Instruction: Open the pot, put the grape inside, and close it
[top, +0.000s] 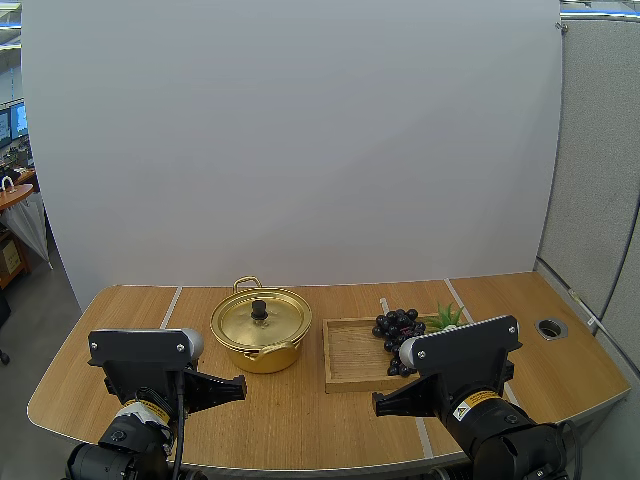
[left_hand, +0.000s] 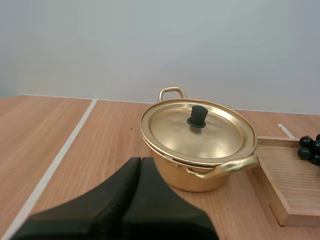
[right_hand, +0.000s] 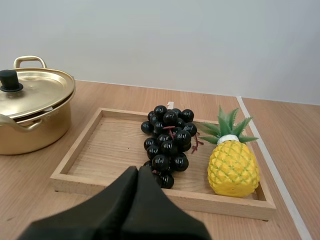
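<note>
On the table (top: 120, 340), the lidded gold pot (top: 260, 335) stands beside a wooden tray (right_hand: 95, 150) holding the grape bunch (right_hand: 167, 142). The left gripper (left_hand: 141, 162) and right gripper (right_hand: 138, 171) hover, fingers pressed together. The lid (left_hand: 210, 137), probably light and slick, likely lifts best by its black knob (left_hand: 197, 116); the grapes by the stem (right_hand: 196, 144).

We see a wooden tray (right_hand: 110, 145) lying flat on the table (right_hand: 290, 130). A small yellow pineapple (right_hand: 232, 167) with green leaves sits inside the tray, at its right end.
</note>
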